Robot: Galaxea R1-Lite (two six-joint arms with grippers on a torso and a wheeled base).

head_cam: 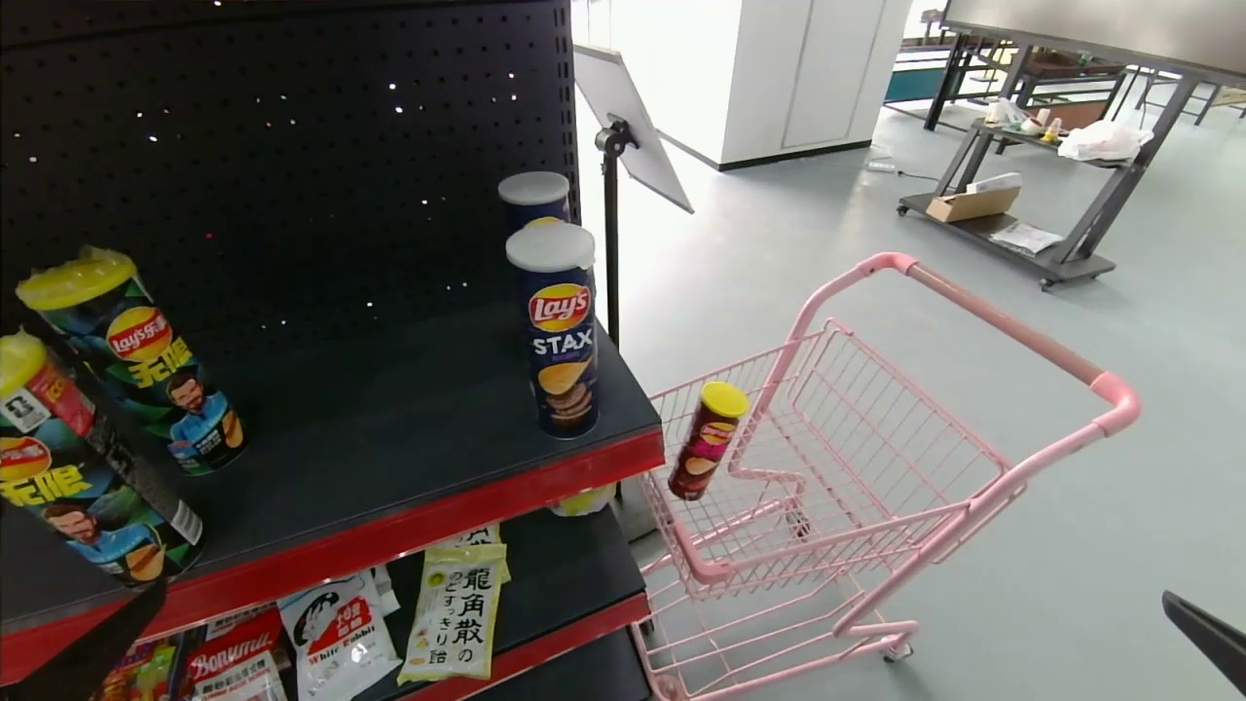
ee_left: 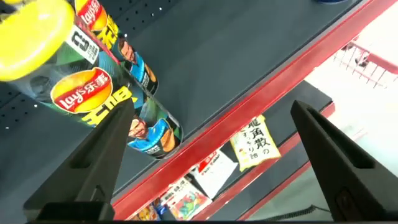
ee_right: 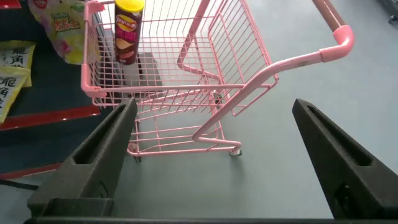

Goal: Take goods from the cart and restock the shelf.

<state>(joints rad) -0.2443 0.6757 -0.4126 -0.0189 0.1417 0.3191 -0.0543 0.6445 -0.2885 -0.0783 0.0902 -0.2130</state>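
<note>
One red chip can (ee_right: 126,31) leaning in the pink cart (ee_right: 305,59), plainest from the right wrist. Right gripper (ee_right: 214,102) above the floor facing it, fingers spread wide, empty. From the left wrist: left gripper (ee_left: 211,106) over the shelf (ee_left: 249,37), fingers spread beside a green can (ee_left: 87,93), gripping nothing.

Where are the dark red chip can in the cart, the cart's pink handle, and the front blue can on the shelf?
dark red chip can (head_cam: 705,446), head view, label.
pink handle (head_cam: 1007,322), head view, mid-bar.
front blue can (head_cam: 563,336), head view, front label.
</note>
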